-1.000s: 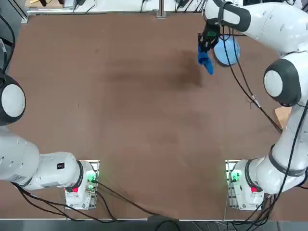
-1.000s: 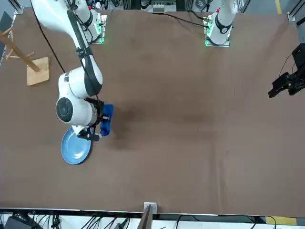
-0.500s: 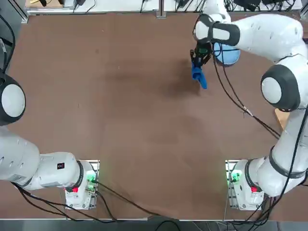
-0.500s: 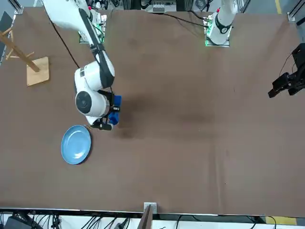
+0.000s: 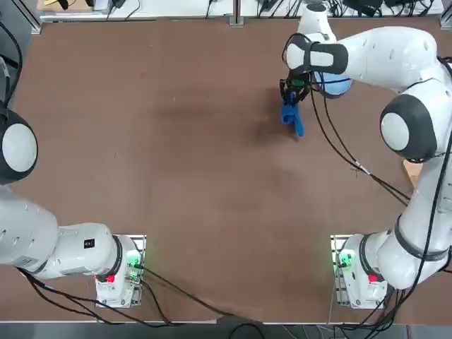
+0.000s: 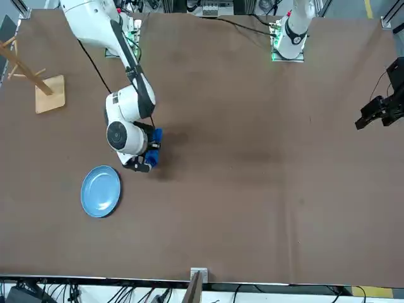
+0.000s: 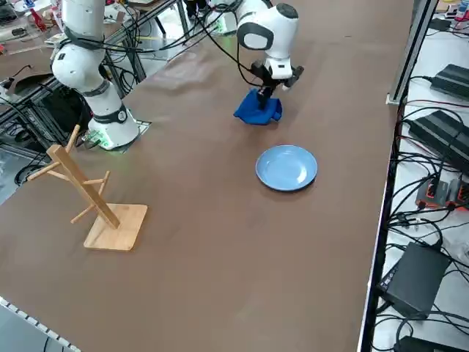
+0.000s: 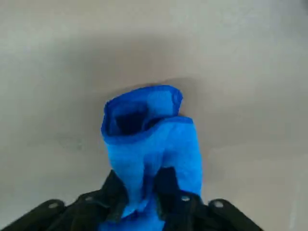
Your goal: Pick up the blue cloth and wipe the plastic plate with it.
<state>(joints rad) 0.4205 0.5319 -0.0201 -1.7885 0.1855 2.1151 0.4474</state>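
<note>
Here, your right end effector (image 7: 268, 89) sits low over the brown surface (image 5: 176, 176), blue cloth (image 7: 257, 108) bunched between its fingers w/ grip looking loose; cloth's foot touches the surface. Plastic plate (image 7: 286, 167) lies apart, nearby. Wipe step looks finished; next, prob. release & retract.

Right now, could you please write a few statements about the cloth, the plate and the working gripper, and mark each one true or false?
1. The blue cloth lies on the plastic plate. False: it rests on the table beside the plate, apart from it.
2. The right gripper is directly above the cloth. True.
3. Cloth sits between the gripper's fingers. True.
4. A wooden rack stands on the plate. False: it stands on the table, far from the plate.
</note>
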